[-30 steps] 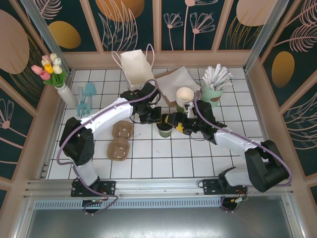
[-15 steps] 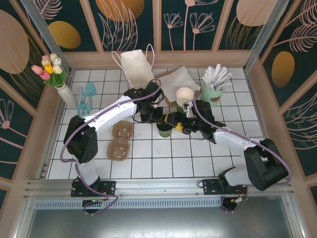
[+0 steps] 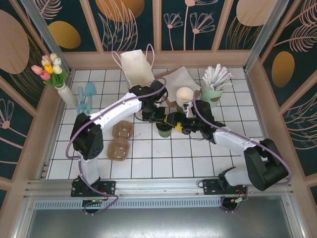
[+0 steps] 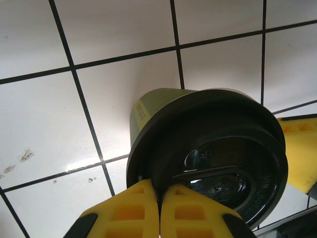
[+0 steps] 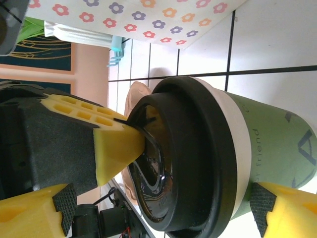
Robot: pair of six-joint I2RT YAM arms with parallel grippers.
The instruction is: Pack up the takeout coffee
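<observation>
The takeout coffee point(image 3: 164, 130) stands upright on the white tiled table point(image 3: 148, 153), near the middle. The left gripper point(image 4: 159, 206) is squeezed tight (its yellow tips touch the edge of the black lid point(image 4: 218, 148)). The right gripper point(image 5: 162, 201) is spread wide, right by the cup.
</observation>
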